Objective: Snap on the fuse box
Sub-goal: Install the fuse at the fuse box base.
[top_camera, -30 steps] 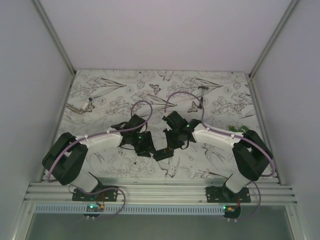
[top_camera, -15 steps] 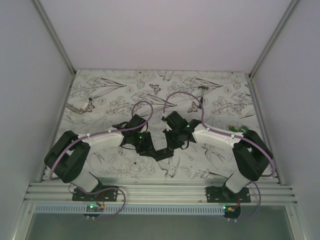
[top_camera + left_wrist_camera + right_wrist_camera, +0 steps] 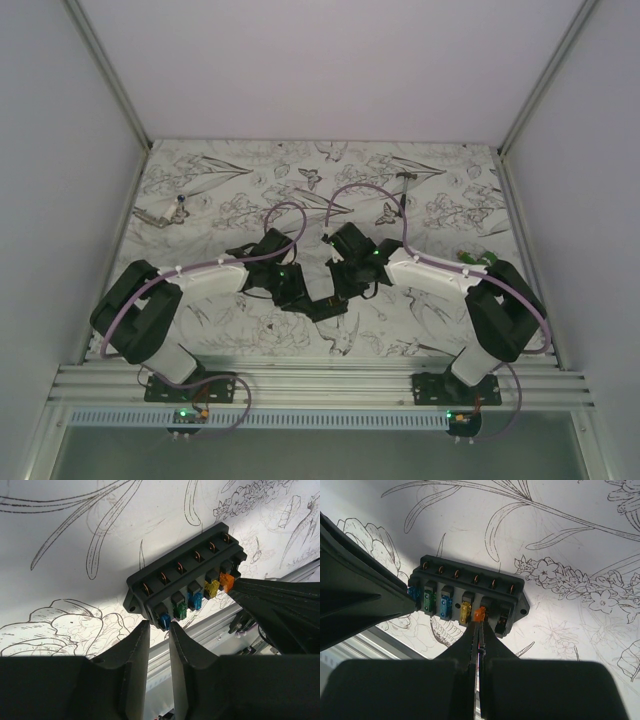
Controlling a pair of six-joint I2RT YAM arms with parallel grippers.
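Note:
The black fuse box [image 3: 325, 304] rests on the flower-printed table between the two arms. Its row of coloured fuses faces both wrist cameras. In the left wrist view the fuse box [image 3: 185, 580] lies just past my left gripper [image 3: 159, 625]. Its jaws stand a narrow gap apart, and a dark blue fuse [image 3: 164, 621] sits at the tips. My right gripper [image 3: 479, 622] is shut, its tips touching the orange fuse [image 3: 479, 614] on the fuse box [image 3: 470, 587]. Each wrist view shows the other gripper's finger at the box's far end.
A small tool [image 3: 165, 213] lies at the back left of the table. A green object [image 3: 475, 258] sits by the right wall and a small dark item [image 3: 405, 178] at the back. The aluminium rail [image 3: 320, 385] runs along the near edge. White walls close in both sides.
My left arm has barely moved, its fingers still at the fuse box, and its jaws have narrowed. The right arm has stayed put.

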